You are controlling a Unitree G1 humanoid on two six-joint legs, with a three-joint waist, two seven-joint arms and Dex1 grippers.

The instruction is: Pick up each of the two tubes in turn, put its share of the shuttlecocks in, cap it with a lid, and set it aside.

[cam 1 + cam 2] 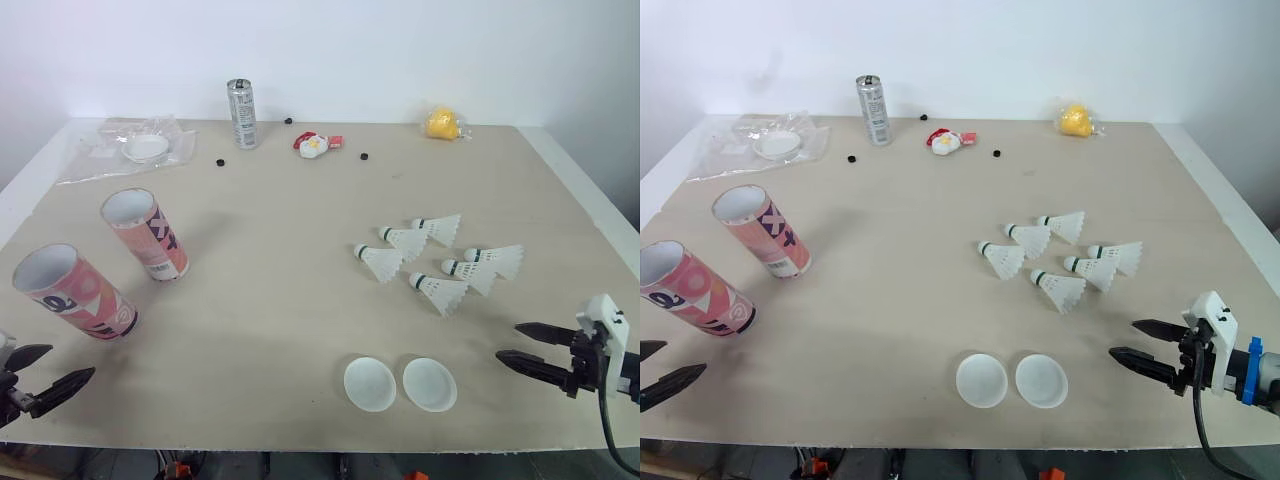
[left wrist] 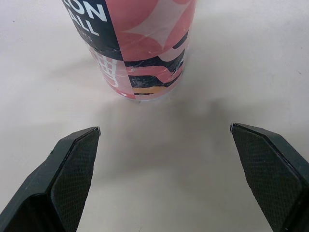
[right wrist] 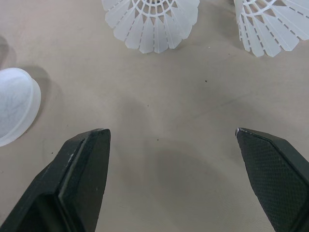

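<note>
Nearest the lens, the left gripper (image 1: pixel 72 360) is held low at the near left edge of the table (image 1: pixel 270 310), fingers spread wide and nothing between them. The right gripper (image 1: pixel 508 341) is held at the near right edge – likewise released, fingers apart and empty.

Two lids (image 1: pixel 370 383), white and round, are laid side by side close to the near edge, between the grippers and nearer the right one. One lid's rim is caught in the right wrist view, off to the side of the open fingers.

Six shuttlecocks (image 1: pixel 440 292) are scattered in a loose cluster on the right half, just beyond the lids, all lying on their sides with the corks pointing left. None is touched by the right gripper.

The near tube (image 1: pixel 75 292), pink and patterned, is seen just ahead of the left gripper, apart from it – it appears to stand on end, mouth open. The far tube (image 1: pixel 145 235) is set a little beyond it, also open.

Along the far edge are noted a silver can (image 1: pixel 242 113), a clear plastic bag (image 1: pixel 135 148), a small red-and-white figure (image 1: pixel 315 145) and a yellow wrapped object (image 1: pixel 442 124).
</note>
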